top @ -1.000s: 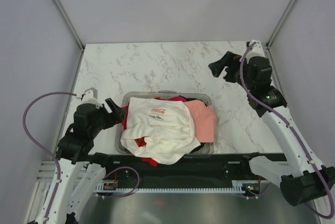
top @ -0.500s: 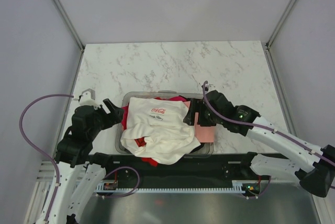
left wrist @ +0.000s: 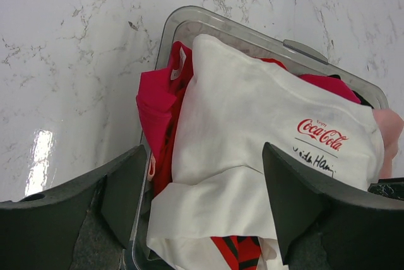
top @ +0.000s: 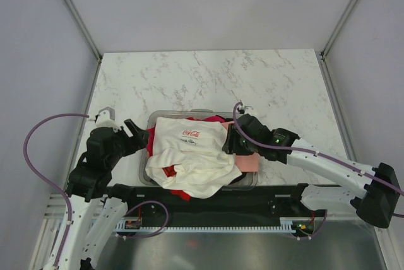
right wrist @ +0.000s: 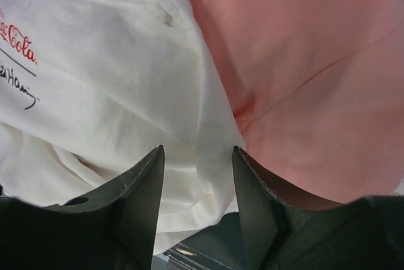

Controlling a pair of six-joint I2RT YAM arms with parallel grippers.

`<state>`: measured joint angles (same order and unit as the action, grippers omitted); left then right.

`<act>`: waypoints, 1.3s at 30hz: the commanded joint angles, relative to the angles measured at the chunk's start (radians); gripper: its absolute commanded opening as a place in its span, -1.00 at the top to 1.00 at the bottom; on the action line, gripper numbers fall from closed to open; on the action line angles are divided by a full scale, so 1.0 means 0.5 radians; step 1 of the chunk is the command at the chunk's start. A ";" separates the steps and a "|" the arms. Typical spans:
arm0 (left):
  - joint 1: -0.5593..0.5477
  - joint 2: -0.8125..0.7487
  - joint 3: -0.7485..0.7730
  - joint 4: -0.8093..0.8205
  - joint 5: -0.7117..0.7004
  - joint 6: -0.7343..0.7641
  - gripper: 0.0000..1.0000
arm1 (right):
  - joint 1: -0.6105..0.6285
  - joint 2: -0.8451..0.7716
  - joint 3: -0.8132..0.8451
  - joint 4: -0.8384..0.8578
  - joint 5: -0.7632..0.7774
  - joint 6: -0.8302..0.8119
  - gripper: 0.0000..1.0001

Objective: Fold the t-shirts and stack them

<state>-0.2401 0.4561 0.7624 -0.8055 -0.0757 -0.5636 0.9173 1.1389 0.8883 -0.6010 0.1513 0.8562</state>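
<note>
In the clear bin (top: 189,112) at the desk's (top: 189,74) near edge, a cream Coca-Cola tee (top: 189,150) lies heaped over red tees (left wrist: 154,99), a salmon-pink tee (right wrist: 303,62) beside it. The right jaws, partly apart, straddle the cream tee's edge; whether they grip, I cannot tell. The left jaws hang wide at the bin's left end.

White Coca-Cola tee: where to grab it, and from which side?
Grip the white tee at its right edge, where it laps the salmon-pink tee, coming from above on the right side. That edge lies on top, free and uncovered; the right end effector straddles it, open.
</note>
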 commanded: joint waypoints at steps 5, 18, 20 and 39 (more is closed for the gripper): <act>-0.008 0.005 0.015 0.046 0.026 -0.039 -0.62 | 0.003 0.127 0.043 0.079 0.102 -0.059 0.12; -0.008 0.293 0.049 0.040 -0.081 -0.014 -0.74 | 0.003 0.121 2.016 -0.696 0.482 -0.359 1.00; -0.004 0.413 0.067 0.043 -0.124 -0.017 -0.73 | 0.006 0.143 2.511 -0.838 0.742 -0.466 1.00; 0.259 1.821 0.285 0.421 0.280 -0.023 0.96 | 0.009 -0.615 2.203 -0.964 1.744 -0.611 1.00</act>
<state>-0.1673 1.2972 0.8623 -0.6785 0.0483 -0.4995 0.9192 0.8349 1.9537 -1.0821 0.9718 0.5732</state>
